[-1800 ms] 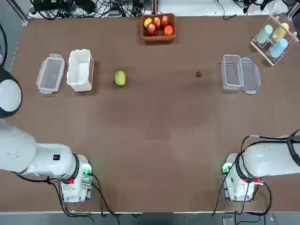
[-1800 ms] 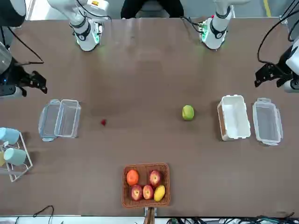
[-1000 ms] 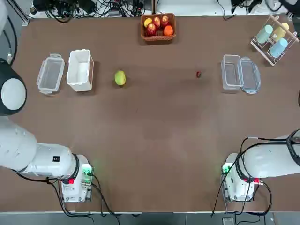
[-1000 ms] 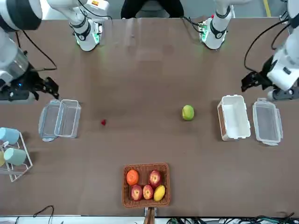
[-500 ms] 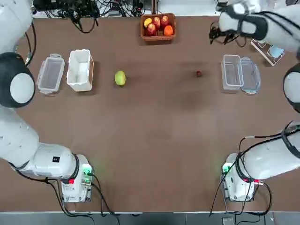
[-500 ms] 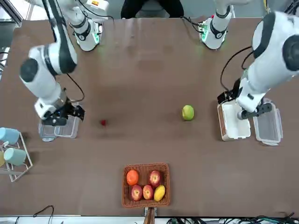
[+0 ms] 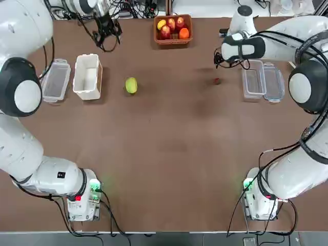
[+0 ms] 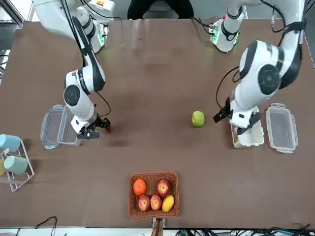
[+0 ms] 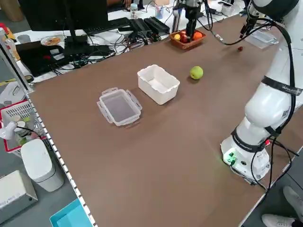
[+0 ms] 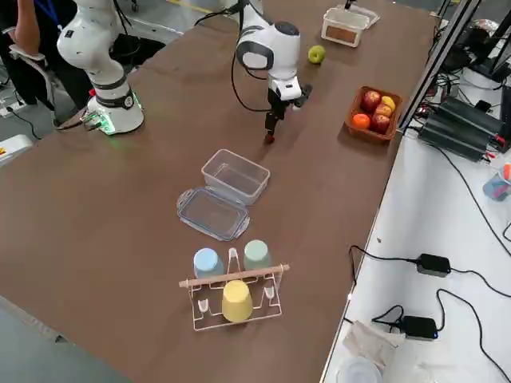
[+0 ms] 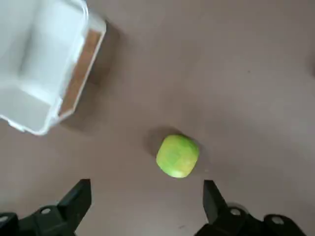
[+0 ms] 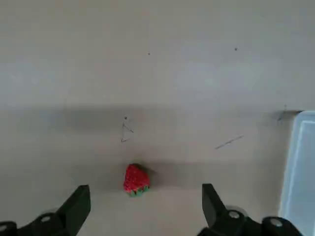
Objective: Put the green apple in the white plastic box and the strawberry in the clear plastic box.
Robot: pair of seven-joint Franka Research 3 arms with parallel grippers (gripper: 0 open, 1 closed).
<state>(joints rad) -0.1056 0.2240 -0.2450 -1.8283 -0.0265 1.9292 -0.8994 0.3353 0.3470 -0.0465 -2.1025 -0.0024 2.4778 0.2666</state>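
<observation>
My left gripper (image 11: 147, 196) is hovering spread near the green apple (image 11: 177, 156); my right gripper (image 12: 146, 199), also spread, is hovering near the strawberry (image 12: 136, 180).

no readable text, labels, brands, numbers or signs

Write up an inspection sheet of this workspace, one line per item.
Surface: brown tabletop, a few thin marks near the strawberry
Green apple: on the table, beside the white plastic box
White plastic box: upright, empty
Strawberry: on the table, outside the clear plastic box
Clear plastic box: open, bluish lid piece alongside
Clutter: fruit basket, cup rack, lone clear lid
Left gripper: open, above table near apple, empty
Right gripper: open, near strawberry, empty
Cables: along both arms, tangled beyond the far edge
Surroundings: person behind the robot
</observation>
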